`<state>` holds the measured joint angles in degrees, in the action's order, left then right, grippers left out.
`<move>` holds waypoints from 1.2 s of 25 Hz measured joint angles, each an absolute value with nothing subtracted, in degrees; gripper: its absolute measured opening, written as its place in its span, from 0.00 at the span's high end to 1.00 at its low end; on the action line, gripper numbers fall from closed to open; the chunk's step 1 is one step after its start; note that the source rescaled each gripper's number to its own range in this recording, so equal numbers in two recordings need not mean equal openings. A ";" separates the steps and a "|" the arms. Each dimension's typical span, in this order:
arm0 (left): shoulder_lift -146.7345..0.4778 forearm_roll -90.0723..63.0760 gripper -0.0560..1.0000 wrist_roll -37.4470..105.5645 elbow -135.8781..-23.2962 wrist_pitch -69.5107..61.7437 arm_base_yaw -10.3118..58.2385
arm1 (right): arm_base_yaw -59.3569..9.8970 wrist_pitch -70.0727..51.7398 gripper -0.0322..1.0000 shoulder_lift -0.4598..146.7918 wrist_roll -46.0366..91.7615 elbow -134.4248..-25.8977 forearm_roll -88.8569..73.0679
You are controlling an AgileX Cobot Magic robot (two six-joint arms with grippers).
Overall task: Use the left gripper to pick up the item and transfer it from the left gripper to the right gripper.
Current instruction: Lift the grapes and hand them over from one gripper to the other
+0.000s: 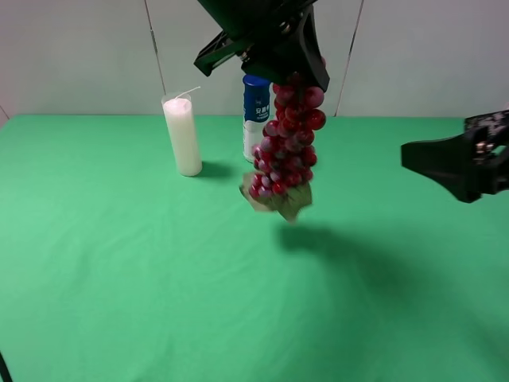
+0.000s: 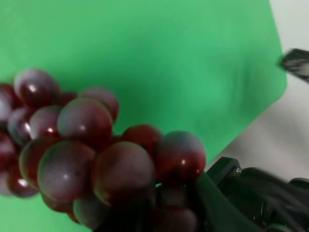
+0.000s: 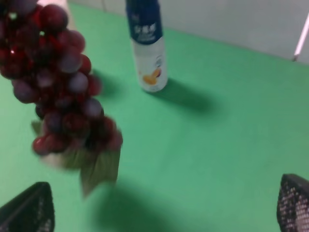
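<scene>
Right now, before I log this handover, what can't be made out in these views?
- Exterior high: left gripper covers the top of the grapes, hiding its grip.
- Left wrist: grapes blurred and very close; the contact point is unclear.
- Exterior high: grapes cover part of the bottle; label unreadable.
- Exterior high: right gripper has its arm cut off by the right edge.

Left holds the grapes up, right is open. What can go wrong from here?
1. The long bunch of dark red-purple artificial grapes hangs by its top end from the black left gripper; it may swing, so the open black right gripper, off to the side, could catch only the tan-green leaf.
2. An early release would drop it on the green table.
3. The blue-capped white bottle stands behind it; a reach might knock it.
</scene>
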<state>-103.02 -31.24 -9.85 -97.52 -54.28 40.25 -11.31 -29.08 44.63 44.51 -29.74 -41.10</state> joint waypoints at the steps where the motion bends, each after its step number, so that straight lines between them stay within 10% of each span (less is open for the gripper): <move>1: -103.26 -31.31 0.94 -9.85 -97.83 -54.36 40.25 | -12.44 -28.00 0.00 46.16 45.58 -29.74 -41.86; 30: -103.61 -31.34 0.95 -9.45 -98.17 -55.14 40.25 | -35.03 0.45 0.00 71.55 54.69 -32.12 -55.15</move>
<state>-103.61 -31.34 -9.45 -98.17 -55.14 40.25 -35.03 0.45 71.55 54.69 -32.12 -55.15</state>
